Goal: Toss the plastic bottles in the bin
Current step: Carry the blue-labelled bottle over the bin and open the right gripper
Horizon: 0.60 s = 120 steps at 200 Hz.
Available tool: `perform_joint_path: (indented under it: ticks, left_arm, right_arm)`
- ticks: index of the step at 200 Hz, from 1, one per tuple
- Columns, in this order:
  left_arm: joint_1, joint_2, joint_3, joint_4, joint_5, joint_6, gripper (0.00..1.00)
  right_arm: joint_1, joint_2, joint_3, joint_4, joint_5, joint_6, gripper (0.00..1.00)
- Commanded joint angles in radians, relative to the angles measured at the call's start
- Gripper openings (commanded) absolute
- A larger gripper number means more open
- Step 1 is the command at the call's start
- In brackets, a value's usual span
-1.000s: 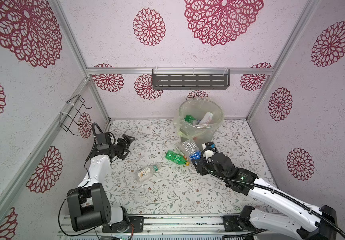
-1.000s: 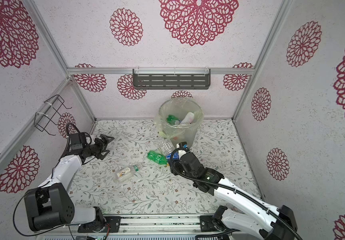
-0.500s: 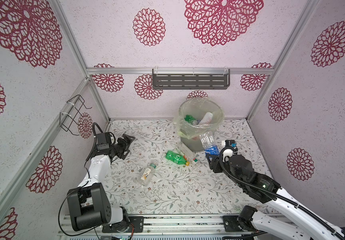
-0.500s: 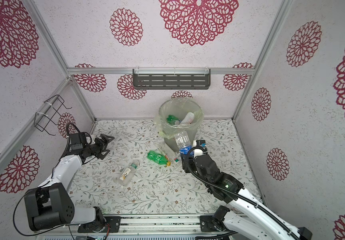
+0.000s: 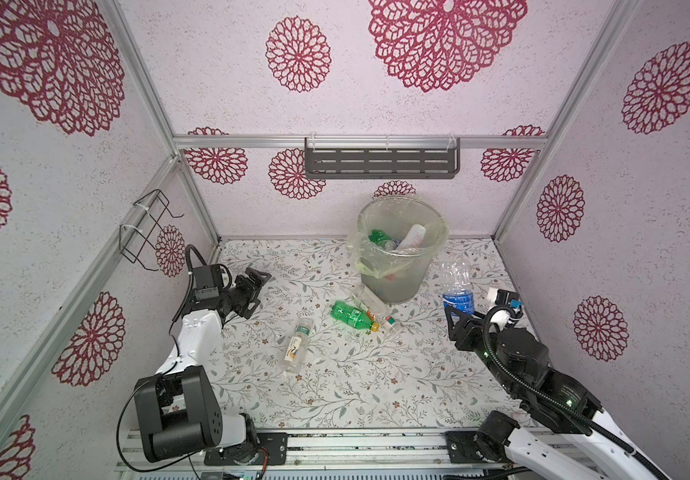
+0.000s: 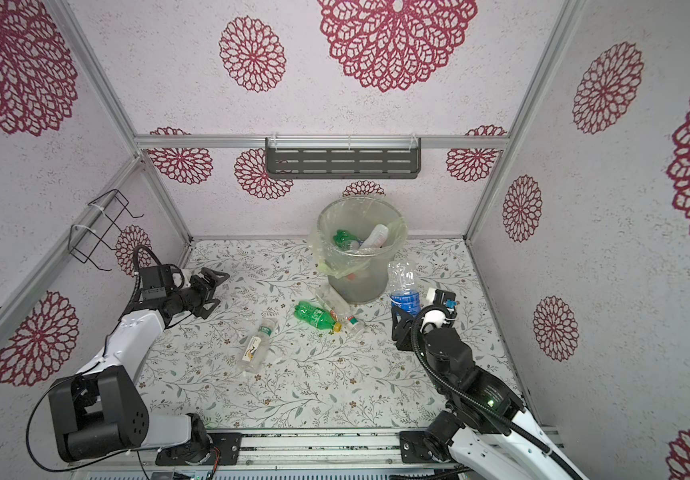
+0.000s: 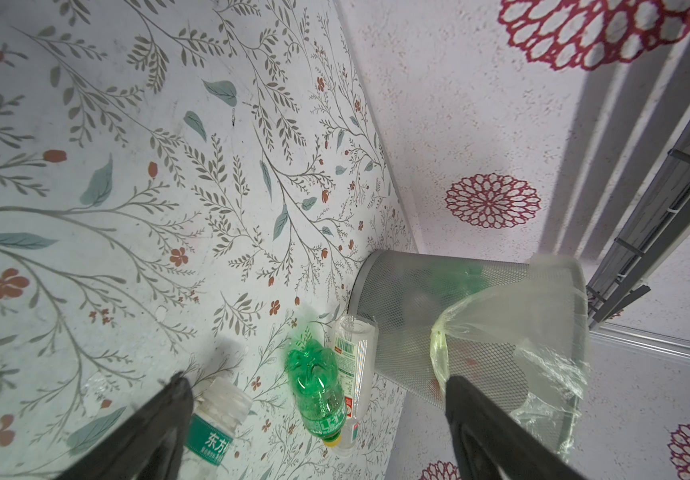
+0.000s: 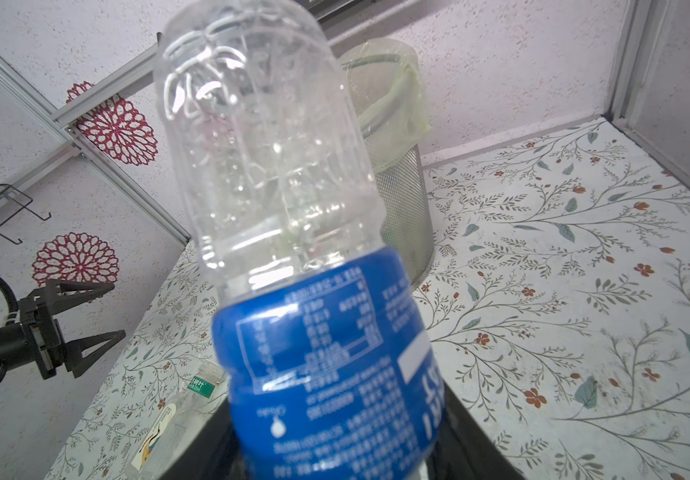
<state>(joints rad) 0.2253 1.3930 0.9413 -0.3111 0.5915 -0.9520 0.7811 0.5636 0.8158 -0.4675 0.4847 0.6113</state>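
Right jaws pinch the blue-labelled clear bottle (image 5: 457,291) just beside the bin (image 5: 397,282); left jaws stand spread wide over the tabletop (image 5: 335,382).

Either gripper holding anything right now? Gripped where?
Right gripper holds a clear bottle by its blue-labelled half, with the bare base sticking out. Left gripper is open and empty.
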Motion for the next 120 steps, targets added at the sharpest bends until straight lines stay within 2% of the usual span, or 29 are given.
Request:
perform_joint_path:
  ticks: [1,26,49,60,86,102,113,120]
  left_arm:
    - [-0.007,0.01,0.018,0.022,0.01,0.004,0.97]
    - [-0.007,0.009,0.023,0.02,0.012,0.002,0.97]
    - [-0.007,0.0,0.026,0.015,0.011,0.004,0.97]
    - [-0.007,-0.003,0.029,0.01,0.01,0.008,0.97]
    - [-0.007,-0.01,0.036,0.001,0.012,0.007,0.97]
    - [-0.007,-0.017,0.038,-0.005,0.014,0.006,0.97]
    - [-0.007,-0.024,0.039,-0.007,0.013,0.003,0.97]
    - [-0.006,-0.03,0.038,-0.01,0.014,0.001,0.97]
  right_arm:
    - [-0.005,0.023,0.031,0.016,0.028,-0.001,0.54]
    - [-0.005,0.128,0.118,0.018,0.024,-0.047,0.54]
    - [-0.019,0.285,0.275,0.007,0.048,-0.105,0.54]
    - [-0.059,0.392,0.381,-0.023,0.045,-0.126,0.54]
    - [-0.19,0.695,0.704,-0.11,-0.045,-0.166,0.57]
    - [-0.234,0.886,0.929,-0.183,-0.097,-0.206,0.77]
    - [-0.254,1.008,1.099,-0.273,-0.096,-0.2,0.97]
    - [-0.267,1.074,1.195,-0.334,-0.103,-0.196,0.99]
